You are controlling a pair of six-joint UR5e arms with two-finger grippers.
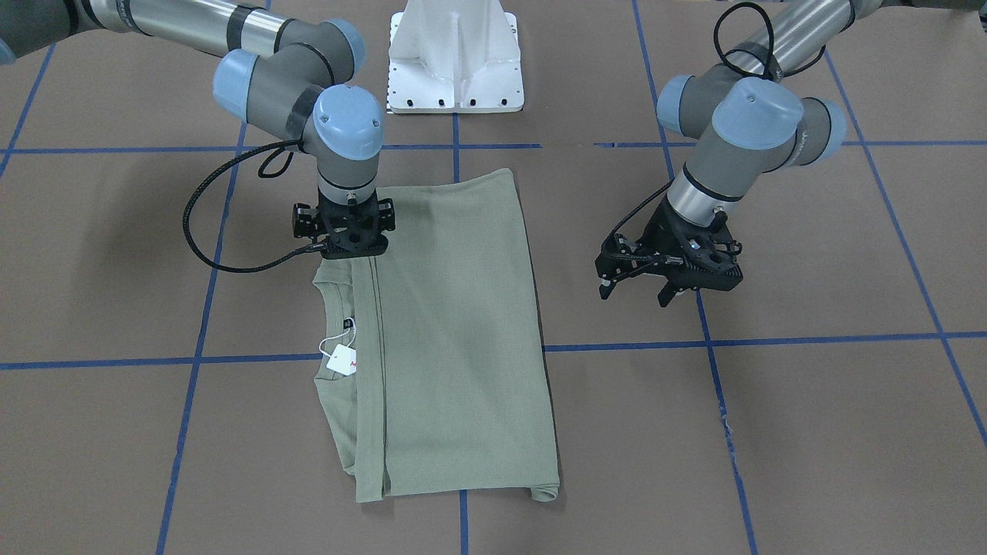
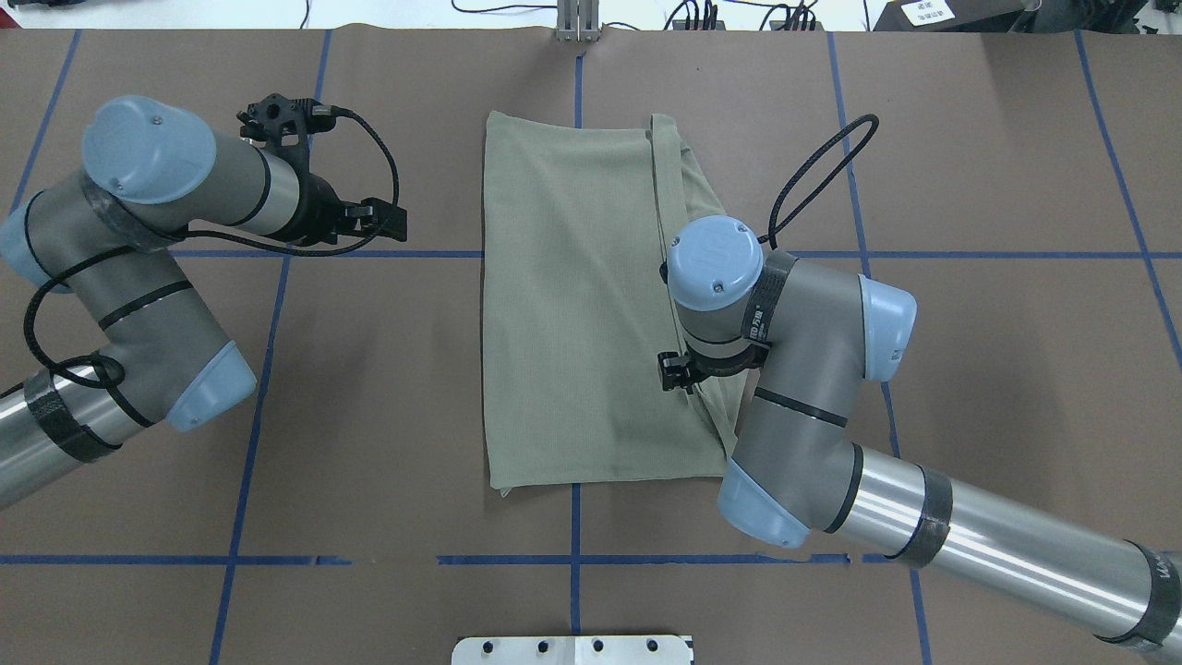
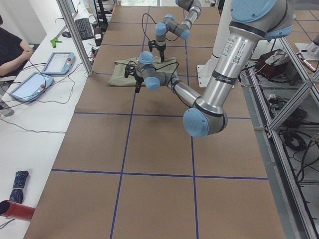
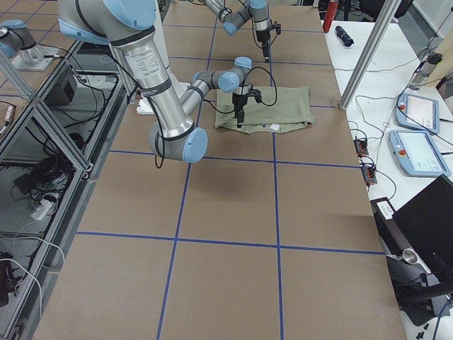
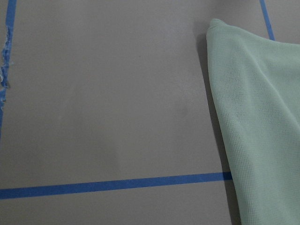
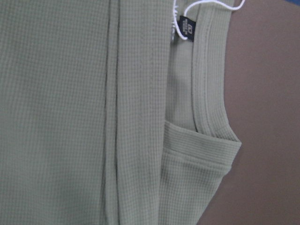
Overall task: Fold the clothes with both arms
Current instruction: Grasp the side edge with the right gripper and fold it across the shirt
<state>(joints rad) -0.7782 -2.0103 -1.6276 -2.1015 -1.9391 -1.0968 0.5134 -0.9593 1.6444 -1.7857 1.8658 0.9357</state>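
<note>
A sage-green ribbed knit shirt [image 1: 455, 331] lies folded into a long rectangle at the middle of the brown paper-covered table with blue tape lines [image 1: 810, 432]. In the front-facing view its ribbed collar sits on the 9 o'clock edge, with a small white hang tag with red lettering [image 1: 340, 359] on a white string beside a dark neck label [image 6: 186, 27].

The black right gripper [image 1: 353, 240] points straight down over the shirt's 10 o'clock corner in that view, at the shoulder just past the collar. The gap between its fingers is hidden under its own body, so I cannot tell how far apart they are, but they do not grip the cloth.

The black left gripper [image 1: 634, 293] hangs tilted above bare table at 3 o'clock from the shirt, well apart from it. Its 2 fingers [image 1: 665, 295] are spread wide with nothing between them.
</note>
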